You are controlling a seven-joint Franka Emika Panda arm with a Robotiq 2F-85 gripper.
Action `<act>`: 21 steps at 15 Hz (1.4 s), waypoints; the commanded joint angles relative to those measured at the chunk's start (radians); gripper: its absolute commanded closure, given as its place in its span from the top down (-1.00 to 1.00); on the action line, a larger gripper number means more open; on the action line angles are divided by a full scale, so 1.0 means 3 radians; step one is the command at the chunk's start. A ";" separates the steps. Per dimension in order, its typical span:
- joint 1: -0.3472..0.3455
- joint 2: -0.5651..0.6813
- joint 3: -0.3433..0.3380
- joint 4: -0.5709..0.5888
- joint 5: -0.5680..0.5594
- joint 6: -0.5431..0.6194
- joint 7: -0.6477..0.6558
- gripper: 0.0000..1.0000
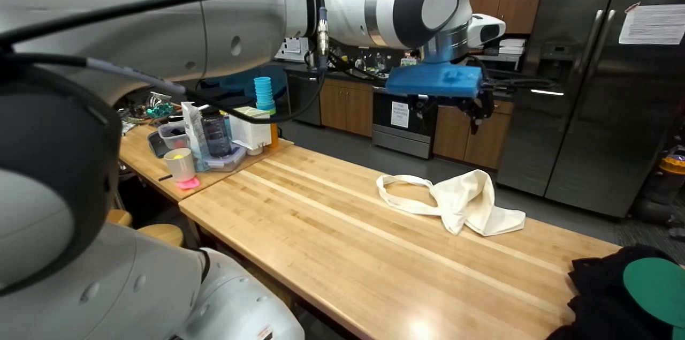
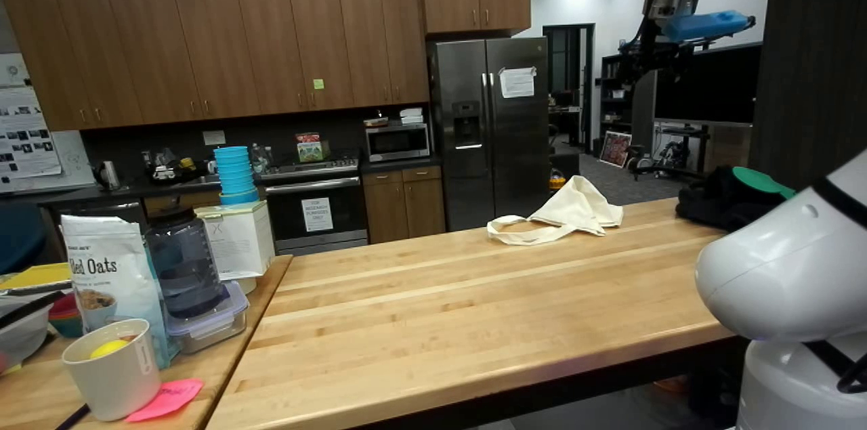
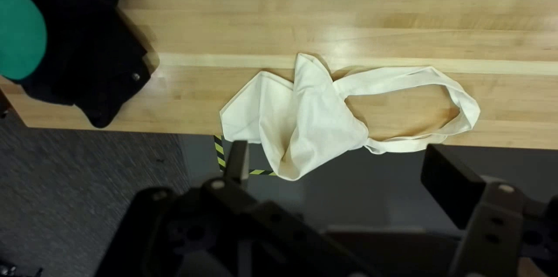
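the gripper point(image 3: 342, 165) looms low in the wrist view, its jaws wide apart and holding nothing, well apart from a crumpled cream bag point(image 3: 320, 115) at mid-frame. the bag lies at the edge of the wooden table point(image 3: 261, 24), one fold showing against the grey floor point(image 3: 370, 181); a shove toward the frame's bottom could well tip it over.

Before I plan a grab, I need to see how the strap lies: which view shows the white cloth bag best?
The wrist view: it looks down on the cloth bag, which shows largest there, its strap looped open. In both exterior views the bag and strap show too, but smaller and at a slant.
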 commanded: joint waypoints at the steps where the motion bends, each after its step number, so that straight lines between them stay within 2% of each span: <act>1: 0.0007 0.0409 0.0021 0.0433 -0.0005 -0.0035 -0.0054 1.00; 4: -0.0012 0.0554 0.0070 0.0563 -0.0099 0.0026 -0.0090 1.00; 5: -0.0019 0.0442 0.0060 0.0415 -0.0025 0.0019 -0.0039 1.00; 21: -0.0013 0.0620 0.0079 0.0560 -0.0043 0.0037 -0.0061 1.00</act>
